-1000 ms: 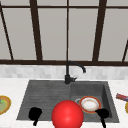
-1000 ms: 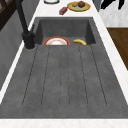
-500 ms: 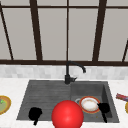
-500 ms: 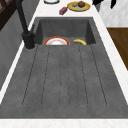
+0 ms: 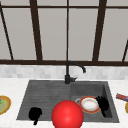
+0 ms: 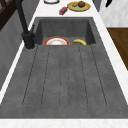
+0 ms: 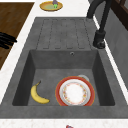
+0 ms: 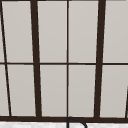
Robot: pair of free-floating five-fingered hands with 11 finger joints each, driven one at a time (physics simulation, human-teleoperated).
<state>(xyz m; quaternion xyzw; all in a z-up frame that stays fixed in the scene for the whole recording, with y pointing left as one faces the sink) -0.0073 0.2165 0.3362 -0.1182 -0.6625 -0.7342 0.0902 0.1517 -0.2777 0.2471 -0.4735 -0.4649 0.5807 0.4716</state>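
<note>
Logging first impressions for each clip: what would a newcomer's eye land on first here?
Probably the big red ball at the sink's front edge in the front view, between the two black hands. The right hand hangs with straight fingers short of an orange-rimmed plate in the basin, where a banana also lies. The left hand floats in front of the counter.

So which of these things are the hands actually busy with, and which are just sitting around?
In hand:
right hand, fingers straight, short of the orange-rimmed plate in the sink basin
left hand, hanging in front of the counter

Lying about:
banana in the basin
red ball
faucet
food plate on the counter
</note>
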